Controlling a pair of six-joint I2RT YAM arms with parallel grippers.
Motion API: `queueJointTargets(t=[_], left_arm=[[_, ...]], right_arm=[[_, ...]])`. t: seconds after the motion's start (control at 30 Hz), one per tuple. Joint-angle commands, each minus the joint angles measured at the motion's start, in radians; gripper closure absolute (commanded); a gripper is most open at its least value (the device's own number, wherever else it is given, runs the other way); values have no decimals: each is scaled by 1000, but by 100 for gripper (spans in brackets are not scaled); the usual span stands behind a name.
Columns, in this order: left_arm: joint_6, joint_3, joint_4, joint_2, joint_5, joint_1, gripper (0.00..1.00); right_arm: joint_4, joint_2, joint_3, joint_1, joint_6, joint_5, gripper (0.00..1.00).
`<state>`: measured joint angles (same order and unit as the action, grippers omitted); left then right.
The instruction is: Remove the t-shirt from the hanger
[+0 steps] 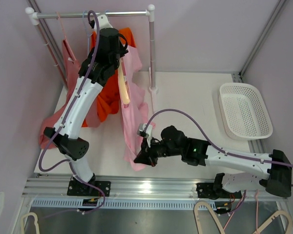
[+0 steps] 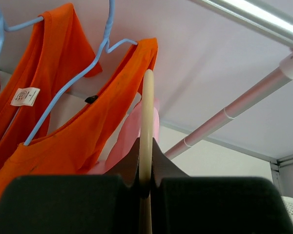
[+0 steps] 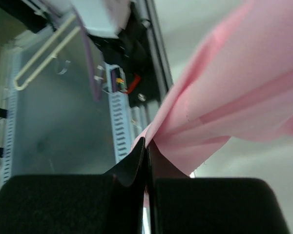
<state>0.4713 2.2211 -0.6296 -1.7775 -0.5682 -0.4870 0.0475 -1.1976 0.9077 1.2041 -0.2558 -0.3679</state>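
The left gripper point(image 2: 145, 163) is clamped on a smooth, slim cream hanger point(image 2: 146, 112), its fingers pressed flat against the rod. The right gripper point(image 3: 146, 153) is pinched shut on the hem of the thin pink fabric t-shirt point(image 3: 234, 92). In the top view the t-shirt drapes, soft and creased, from the hanger at 12 o'clock down to 6 o'clock.

The step looks like the strip-off. The next move likely calls for the right arm to draw toward 6 o'clock while the left braces.

An orange shirt point(image 2: 63, 141) hangs on a blue wire hanger point(image 2: 68, 87) at 11 o'clock, and a white slotted plastic basket point(image 1: 246, 112) sits at 3 o'clock.
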Motion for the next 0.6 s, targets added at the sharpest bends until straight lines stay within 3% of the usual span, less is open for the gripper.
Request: queueJointTargets(t=[0.0, 0.1, 0.23, 0.33, 0.37, 0.57], left_arm=[[52, 58, 57, 16, 27, 28, 99], [64, 45, 35, 38, 47, 28, 99], [127, 16, -129, 155, 196, 24, 99], [174, -171, -135, 289, 237, -25, 99], [167, -363, -101, 405, 238, -72, 99], [188, -770, -22, 725, 116, -243, 100]], right_arm=[[-8, 20, -70, 18, -45, 104, 100], [35, -10, -64, -12, -22, 185, 100], [16, -25, -15, -152, -26, 218, 100], [-1, -51, 37, -259, -33, 239, 100], [2, -63, 86, -279, -30, 260, 100], [132, -226, 290, -339, 6, 423, 100]])
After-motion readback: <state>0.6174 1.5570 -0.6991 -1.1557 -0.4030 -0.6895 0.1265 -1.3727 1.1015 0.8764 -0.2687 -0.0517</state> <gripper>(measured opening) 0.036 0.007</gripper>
